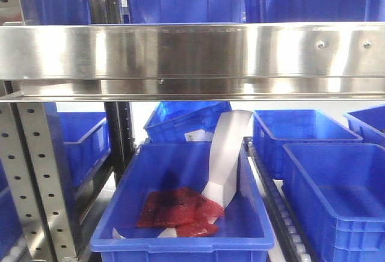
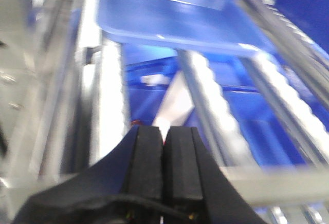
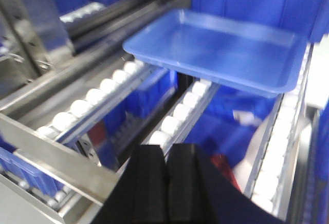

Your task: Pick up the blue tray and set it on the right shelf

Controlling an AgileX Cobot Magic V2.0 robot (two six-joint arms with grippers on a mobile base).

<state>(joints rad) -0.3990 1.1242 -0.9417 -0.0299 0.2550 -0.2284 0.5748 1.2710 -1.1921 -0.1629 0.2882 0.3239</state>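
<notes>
Blue tray (image 3: 221, 49): rests on roller rails (image 3: 180, 113) at twelve o'clock from both wrists, unheld. Left gripper (image 2: 164, 136) and right gripper (image 3: 165, 154): pads pressed together, empty. Advice: part pads first, approach near rim level. Surroundings: steel shelf rail (image 1: 192, 51), deep blue bins (image 1: 186, 214) below.

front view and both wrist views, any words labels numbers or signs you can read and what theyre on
No text can be read in any view.
A small white label sits on the tilted dark-blue plastic bin behind the front bin; its print is too small and blurred to read.
The long white paper strip shows no print.
Both wrist views are too blurred to show any lettering.
</notes>
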